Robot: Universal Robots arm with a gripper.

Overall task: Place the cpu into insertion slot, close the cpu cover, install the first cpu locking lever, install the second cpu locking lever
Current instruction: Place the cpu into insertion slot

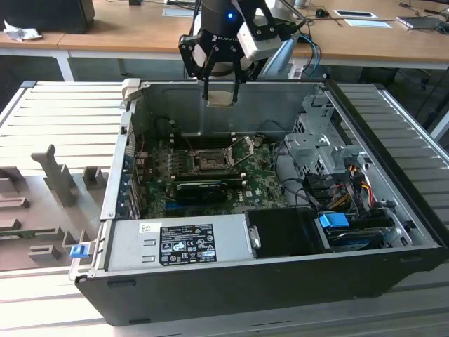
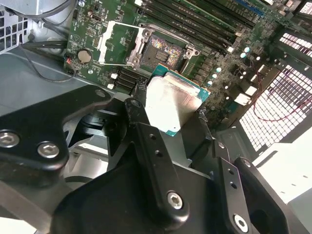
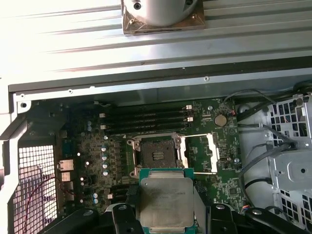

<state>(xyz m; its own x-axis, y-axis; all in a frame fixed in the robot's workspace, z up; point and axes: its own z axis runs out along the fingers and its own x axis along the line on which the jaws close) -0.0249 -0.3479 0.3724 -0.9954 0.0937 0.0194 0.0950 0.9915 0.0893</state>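
Exterior view, entry one: gripper (image 1: 222,91) poised above the open computer case (image 1: 105,210), near its rear wall, well above the motherboard (image 1: 263,186).

Entry two, cpu (image 2: 170,102): clamped between the black fingers (image 2: 141,122) at two opposite edges, metal top facing the wrist cameras, carried in the air and touching nothing else.

Entry three, insertion slot (image 3: 157,153): bare, contact field exposed, no chip seated. In the first wrist view the cpu sits just short of it, not over it.

Entry four, cpu cover (image 3: 202,152): swung open, tilted up beside the slot.

Status, as judged: chip picked up and brought into the case; placing not yet done. Closing the cover and the two locking steps remain outstanding.
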